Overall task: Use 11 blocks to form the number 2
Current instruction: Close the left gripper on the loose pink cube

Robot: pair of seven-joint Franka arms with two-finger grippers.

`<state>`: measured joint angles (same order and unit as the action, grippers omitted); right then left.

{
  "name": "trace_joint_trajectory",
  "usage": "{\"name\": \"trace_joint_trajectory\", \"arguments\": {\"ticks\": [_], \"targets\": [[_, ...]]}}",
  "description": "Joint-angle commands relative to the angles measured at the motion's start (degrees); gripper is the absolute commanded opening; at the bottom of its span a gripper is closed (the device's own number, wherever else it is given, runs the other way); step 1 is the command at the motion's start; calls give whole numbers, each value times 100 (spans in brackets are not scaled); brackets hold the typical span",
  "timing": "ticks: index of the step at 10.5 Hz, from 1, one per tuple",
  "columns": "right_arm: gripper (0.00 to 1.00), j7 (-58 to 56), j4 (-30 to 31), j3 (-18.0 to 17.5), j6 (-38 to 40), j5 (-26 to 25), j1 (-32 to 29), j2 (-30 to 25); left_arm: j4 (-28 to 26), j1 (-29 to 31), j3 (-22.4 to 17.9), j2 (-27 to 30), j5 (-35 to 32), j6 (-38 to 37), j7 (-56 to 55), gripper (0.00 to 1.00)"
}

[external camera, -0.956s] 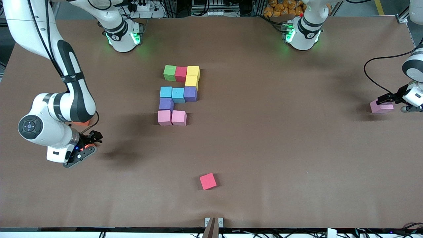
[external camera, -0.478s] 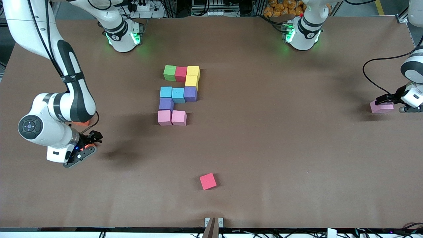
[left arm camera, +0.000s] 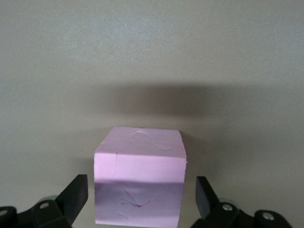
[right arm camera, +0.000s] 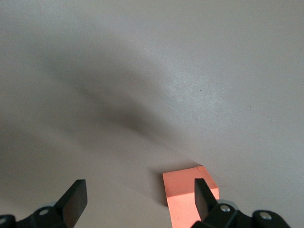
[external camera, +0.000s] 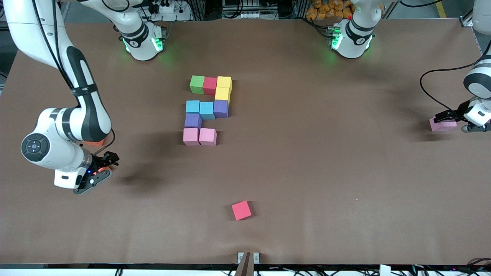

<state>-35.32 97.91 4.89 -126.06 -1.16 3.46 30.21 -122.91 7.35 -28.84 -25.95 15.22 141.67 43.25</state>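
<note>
We are looking down on the brown table, where the unfinished number 2 is sitting in the middle part, nearer the right arm's end. Its top row is running green, red, yellow; a second yellow cube is sitting under that, then a blue, blue, purple row, another purple cube, and two pink ones at the bottom, all touching.

Toward the left arm's end we are finding the loose pink block resting on the table, well apart from the figure. The left gripper is sitting low around it with its fingers spread wide; in the left wrist view the pink block is lying between them with a gap on each side, so nothing is pinching it.

The right gripper is waiting well above the table at its own end, spread open, beside an orange cube. A lone red cube is lying nearest the front camera.
</note>
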Motion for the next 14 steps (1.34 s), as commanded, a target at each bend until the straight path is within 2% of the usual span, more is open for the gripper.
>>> {"name": "trace_joint_trajectory", "arguments": {"ticks": [1, 2, 3, 4, 5, 6, 9, 11, 14], "targets": [[100, -37, 0, -15, -24, 11, -21, -6, 109, -40, -34, -130, 236, 1, 193, 100], [100, -28, 0, -15, -24, 11, -21, -6, 109, -49, -34, -130, 236, 1, 193, 100], [100, -37, 0, -15, -24, 11, -21, -6, 135, -58, -34, -139, 227, 1, 193, 96], [100, -28, 0, -15, -24, 11, -21, -6, 144, -84, -34, -139, 227, 1, 193, 57], [100, -28, 0, -15, -24, 11, -21, -6, 153, -137, -34, -165, 236, 1, 184, 29], [100, -28, 0, -15, -24, 11, -21, -6, 171, -155, -34, -165, 236, 1, 184, 10], [100, -28, 0, -15, -24, 11, -12, -6, 162, -155, -25, -165, 209, 1, 324, 0], [100, -28, 0, -15, -24, 11, -12, -6, 101, -181, 10, -113, 227, -112, 333, 0], [100, -28, 0, -15, -24, 20, -21, -6, 127, -294, 404, 63, 245, -762, -437, 0]]}}
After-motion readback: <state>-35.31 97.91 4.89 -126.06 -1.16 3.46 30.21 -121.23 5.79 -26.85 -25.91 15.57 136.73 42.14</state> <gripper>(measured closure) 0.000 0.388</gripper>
